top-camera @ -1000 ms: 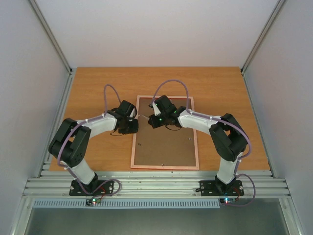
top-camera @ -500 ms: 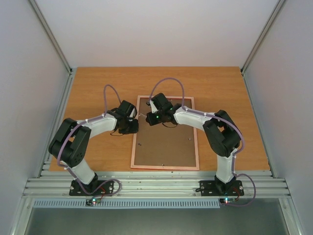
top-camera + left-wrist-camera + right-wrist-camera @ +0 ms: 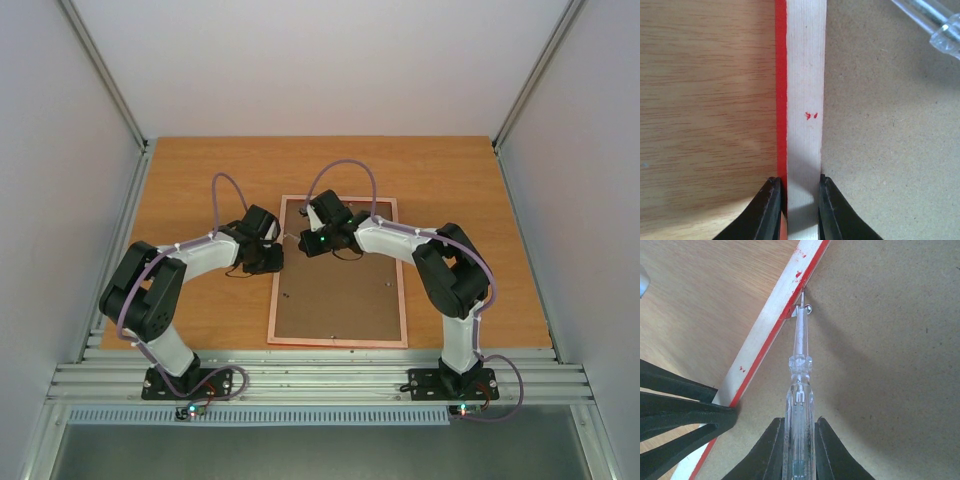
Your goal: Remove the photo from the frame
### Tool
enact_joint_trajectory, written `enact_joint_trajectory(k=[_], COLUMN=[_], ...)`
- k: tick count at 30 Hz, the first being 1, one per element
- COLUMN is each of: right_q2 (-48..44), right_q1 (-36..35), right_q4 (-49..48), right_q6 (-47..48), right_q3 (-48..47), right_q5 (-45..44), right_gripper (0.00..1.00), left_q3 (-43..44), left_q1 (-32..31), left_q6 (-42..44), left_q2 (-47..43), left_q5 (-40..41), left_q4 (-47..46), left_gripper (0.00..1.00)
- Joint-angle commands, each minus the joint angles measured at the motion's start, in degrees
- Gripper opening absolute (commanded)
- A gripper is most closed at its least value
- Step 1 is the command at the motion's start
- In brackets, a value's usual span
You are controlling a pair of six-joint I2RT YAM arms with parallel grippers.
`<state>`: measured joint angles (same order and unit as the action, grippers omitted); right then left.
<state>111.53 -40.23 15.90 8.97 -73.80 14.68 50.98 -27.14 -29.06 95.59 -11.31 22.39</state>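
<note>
The frame (image 3: 337,342) lies face down on the table, its brown backing board (image 3: 335,295) facing up. The photo is hidden under the board. My left gripper (image 3: 800,187) is shut on the frame's left rail (image 3: 802,90), one finger on the red outer side, the other at the board's edge. My right gripper (image 3: 799,427) is shut on a clear-handled screwdriver (image 3: 800,385). The screwdriver's tip rests at a small metal clip (image 3: 809,309) by the rail's inner edge. From above, both grippers meet near the frame's upper left, left gripper (image 3: 276,246), right gripper (image 3: 303,238).
The wooden table (image 3: 200,170) is walled by white panels on three sides. The left gripper's fingers (image 3: 675,410) lie close to the left of the screwdriver. Small fittings dot the board (image 3: 384,285).
The right arm has shifted a little left and farther back, bringing the screwdriver toward the frame's left rail. The left arm has stayed put on the rail.
</note>
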Motion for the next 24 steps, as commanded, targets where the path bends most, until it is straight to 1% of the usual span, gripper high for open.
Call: enact_joint_trajectory(k=[1,10,24], right_q2=[0.87,0.50,-0.26], right_q1=[-0.13,-0.24,-0.61], right_q4=[1.92,5.35,9.60], right_q6=[-0.05,1.42,3.28], right_q3=[-1.24,-1.78,-1.99], right_q5=[3.33,5.44,4.34], right_gripper=[0.01,0.01,0.01], left_q3=[-1.41,-1.41,-1.32], left_q1=[-1.08,-1.08,-1.07], left_q6=[0.03,-0.12,0.04], left_q2=[1.11,1.18,1.26], left_q5=[-5.08,-5.04,-4.71], left_q4=[-1.05,-1.12,-0.86], left_gripper=[0.10,0.10,0.10])
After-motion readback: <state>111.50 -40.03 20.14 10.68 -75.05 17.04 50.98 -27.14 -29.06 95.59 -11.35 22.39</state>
